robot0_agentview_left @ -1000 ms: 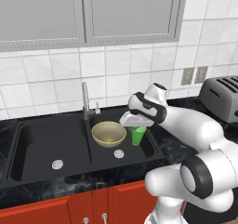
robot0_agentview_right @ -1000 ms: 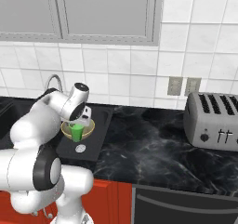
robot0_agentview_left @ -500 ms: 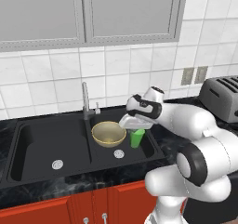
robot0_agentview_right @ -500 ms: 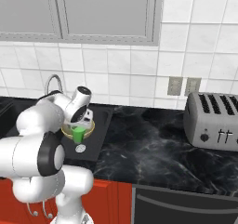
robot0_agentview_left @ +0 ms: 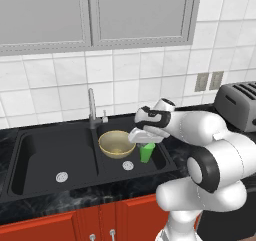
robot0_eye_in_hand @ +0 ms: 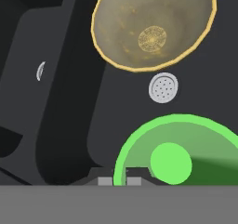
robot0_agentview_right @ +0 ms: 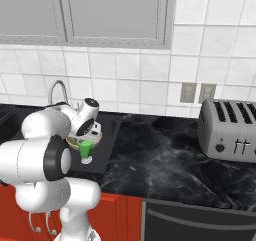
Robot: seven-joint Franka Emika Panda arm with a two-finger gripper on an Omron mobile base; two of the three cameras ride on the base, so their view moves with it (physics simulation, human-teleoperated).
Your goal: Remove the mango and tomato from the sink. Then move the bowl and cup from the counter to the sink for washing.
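The green cup (robot0_agentview_left: 146,152) is being held by its rim in the closed jaws of the gripper (robot0_agentview_left: 144,141), low inside the right basin of the black sink (robot0_agentview_left: 30,150); in the hand view the fingertips are being seen pinched over the rim of the cup (robot0_eye_in_hand: 179,155) at about 9 o'clock of its opening. Whether the cup's base is already being rested on the basin floor cannot be told. The tan-yellow bowl (robot0_agentview_left: 116,144) is already being kept in the same basin, at about 10 o'clock from the cup in the left base view and at 12 o'clock from it in the hand view, with the round silver drain (robot0_eye_in_hand: 163,87) lying between the two. The mango and the tomato are not being seen in either basin, so the clearing step is being judged done and the cup's placement is being judged the last step. Several risks are being judged from here. If the jaws are being parted while the cup is hanging above the floor, it could be dropped, tipped on its narrow base and rolled against the bowl. A one-sided rim pinch is also being judged fragile: the cup could be swung or slipped during any lowering. If the fingers are being lifted away at a slant, the rim could be caught and the cup dragged over. The bowl is being kept near enough that a sideways drift of the hand could knock it.
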